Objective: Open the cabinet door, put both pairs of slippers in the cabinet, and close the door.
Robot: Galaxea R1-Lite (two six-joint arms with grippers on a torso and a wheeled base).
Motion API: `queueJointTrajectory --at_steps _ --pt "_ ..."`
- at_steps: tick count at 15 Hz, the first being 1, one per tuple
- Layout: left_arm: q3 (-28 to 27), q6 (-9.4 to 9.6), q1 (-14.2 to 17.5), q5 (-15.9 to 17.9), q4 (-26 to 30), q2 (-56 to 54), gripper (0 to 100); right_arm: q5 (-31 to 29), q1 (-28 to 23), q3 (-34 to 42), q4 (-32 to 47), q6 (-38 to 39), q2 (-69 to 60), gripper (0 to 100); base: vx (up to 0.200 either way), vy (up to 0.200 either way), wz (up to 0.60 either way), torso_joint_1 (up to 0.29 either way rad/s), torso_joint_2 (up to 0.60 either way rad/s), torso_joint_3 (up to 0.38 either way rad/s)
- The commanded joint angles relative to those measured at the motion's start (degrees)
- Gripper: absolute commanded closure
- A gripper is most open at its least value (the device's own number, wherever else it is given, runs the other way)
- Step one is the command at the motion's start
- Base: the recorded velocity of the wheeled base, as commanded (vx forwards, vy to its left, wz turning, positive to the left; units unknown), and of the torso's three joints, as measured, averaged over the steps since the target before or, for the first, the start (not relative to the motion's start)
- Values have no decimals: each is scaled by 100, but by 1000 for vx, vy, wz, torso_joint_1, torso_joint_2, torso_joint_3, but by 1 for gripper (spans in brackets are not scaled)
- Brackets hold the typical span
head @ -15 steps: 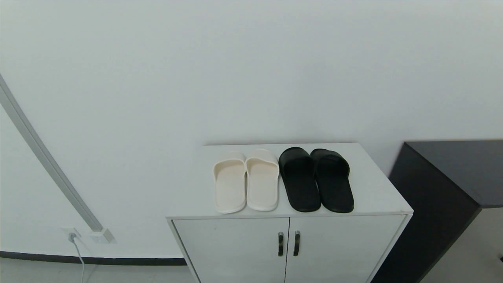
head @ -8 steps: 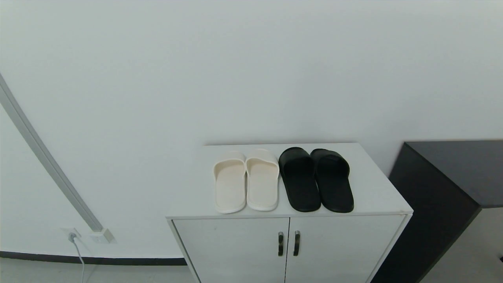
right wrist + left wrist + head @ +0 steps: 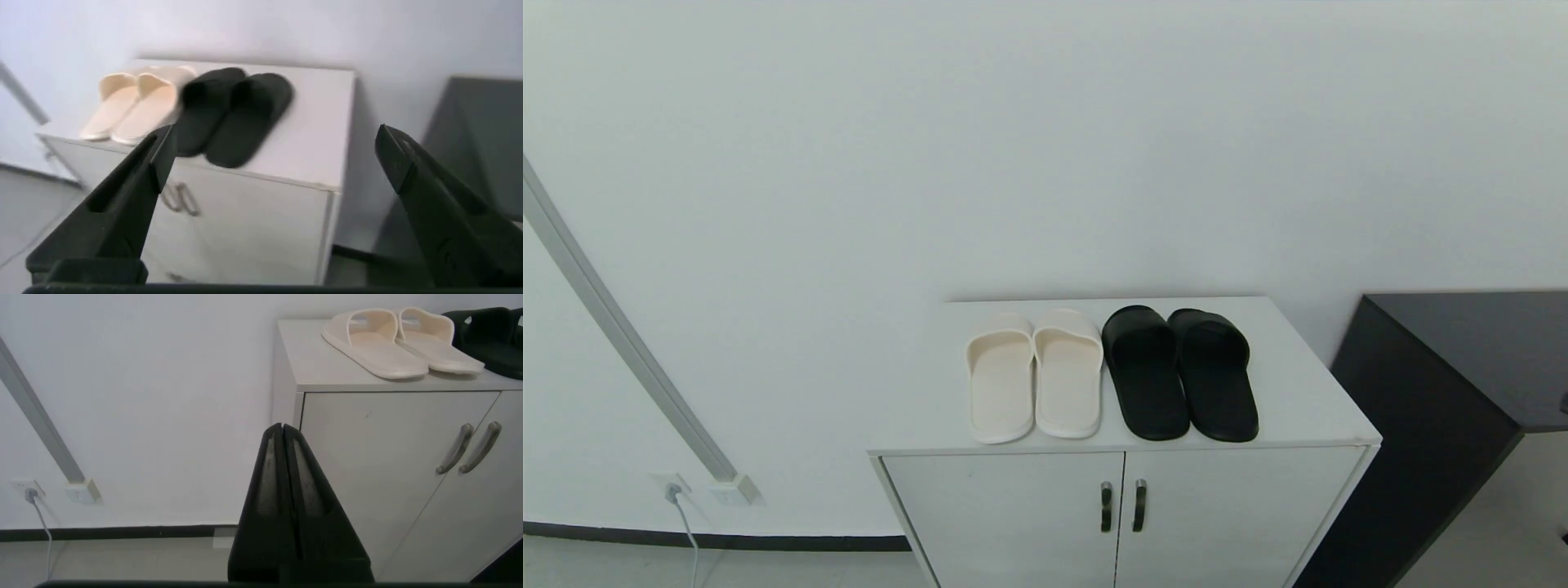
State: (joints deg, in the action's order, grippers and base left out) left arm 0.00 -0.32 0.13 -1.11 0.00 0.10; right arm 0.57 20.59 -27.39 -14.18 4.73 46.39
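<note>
A: How do the hands stand?

B: The left hand (image 3: 282, 437) has its fingers pressed flat together with nothing between them. It sits off the left front corner of the cabinet (image 3: 1307, 408), apart from it. The right hand (image 3: 274, 135) is spread wide and empty, facing the cabinet's right half from well back.

A: And the slippers?

B: Both pairs lie on the cabinet top, toes to the wall. The white slippers (image 3: 1035, 376) are on the left and the black slippers (image 3: 1180, 373) touch them on the right. Both doors are shut. The left handle (image 3: 1106, 506) and right handle (image 3: 1139, 505) sit just beside each other at the middle seam.

A: So a door comes first.

B: I'd judge so. The wide right hand suits the right handle. Close squarely on the bar and pull along the door's arc rather than straight back, or the fingers may slip off. Swing the door well open, minding the dark cabinet (image 3: 1437, 392) close on that side.
</note>
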Motion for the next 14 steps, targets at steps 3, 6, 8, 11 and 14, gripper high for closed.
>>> queueJointTrajectory --at_steps 3,6,8,11,14 --pt "0 -3 4 -3 0 -1 100 -1340 2160 -592 -85 714 1400 0 0 0 0 0 0 0" --pt "0 -3 -5 -3 0 -1 100 -1551 2248 -864 -437 863 2270 0 0 0 0 0 0 0" --pt "0 -3 4 -3 0 -1 100 -2052 2336 -908 -1026 872 2973 0 0 0 0 0 0 0" --pt "0 -3 4 -3 0 -1 100 -2729 2441 -1137 -1808 872 3948 0 0 0 0 0 0 0" --pt "0 -3 4 -3 0 -1 100 -2879 2441 -1356 -1966 924 4405 0 0 0 0 0 0 0"
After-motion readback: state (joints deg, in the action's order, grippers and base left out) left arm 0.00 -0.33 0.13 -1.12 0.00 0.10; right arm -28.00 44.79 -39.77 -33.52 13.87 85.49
